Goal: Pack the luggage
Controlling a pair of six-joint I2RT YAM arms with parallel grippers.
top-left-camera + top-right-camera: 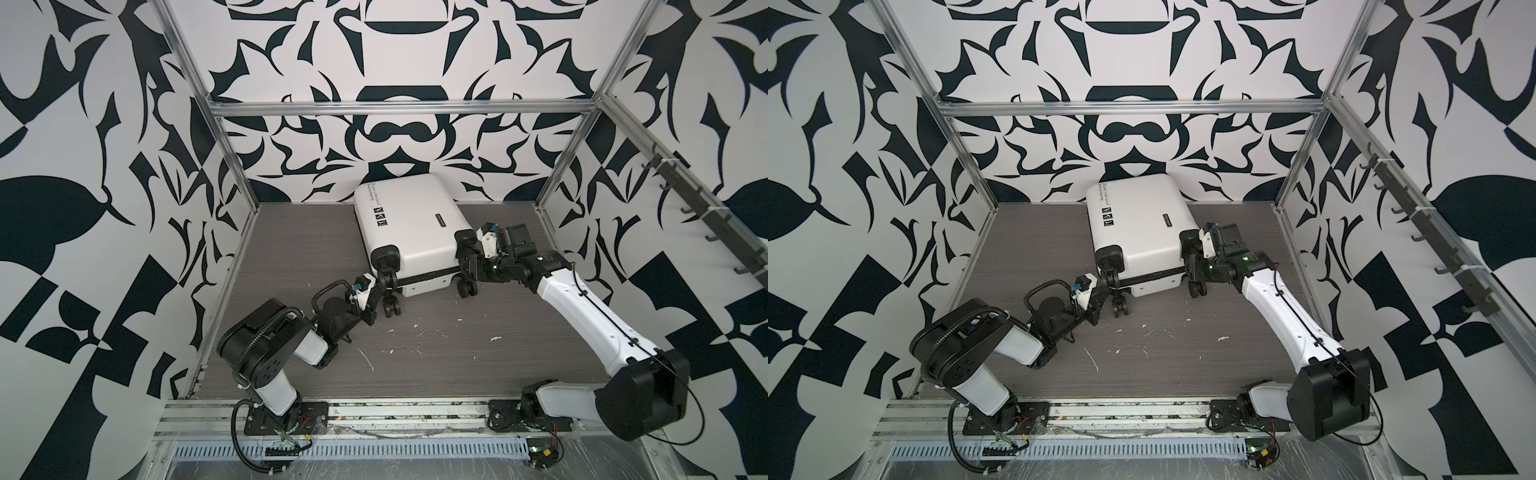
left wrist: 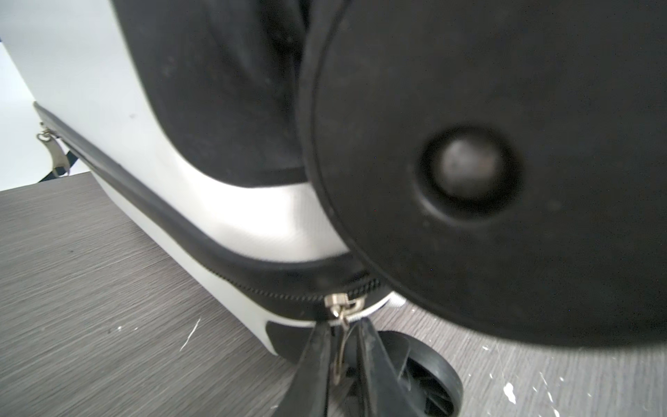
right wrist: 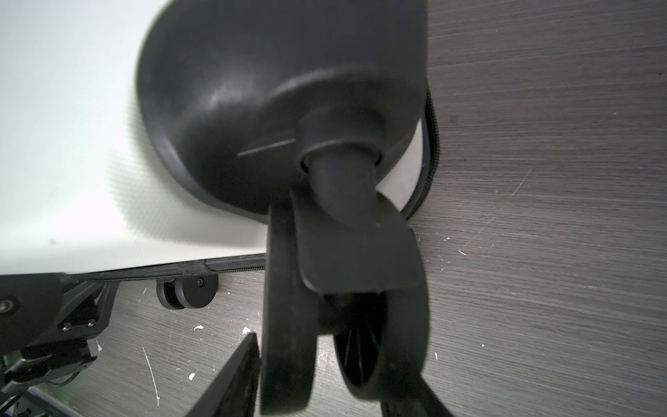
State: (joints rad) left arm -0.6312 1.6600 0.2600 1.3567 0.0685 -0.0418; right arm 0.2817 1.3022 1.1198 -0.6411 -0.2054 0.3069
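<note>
Left pincer (image 2: 343,325) is open narrow around the zipper pull (image 2: 339,355) at the near left corner of your luggage (image 1: 409,232). It lies flat, lid down, far centre on the table (image 1: 478,357). Judge it stiff, slick-shelled and light, so take zipper tabs or wheels, not the shell. Right pincer (image 3: 330,364) straddles the near right spinner wheel (image 3: 288,325); you cannot tell whether it clamps.

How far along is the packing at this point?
Done: the luggage lies closed on the table, no loose items beside it. In hand: the left end effector is about to pinch a zipper pull at a corner; the right end effector straddles a wheel, grip unclear. Left: finishing the zip; how much is unzipped cannot be told.
</note>
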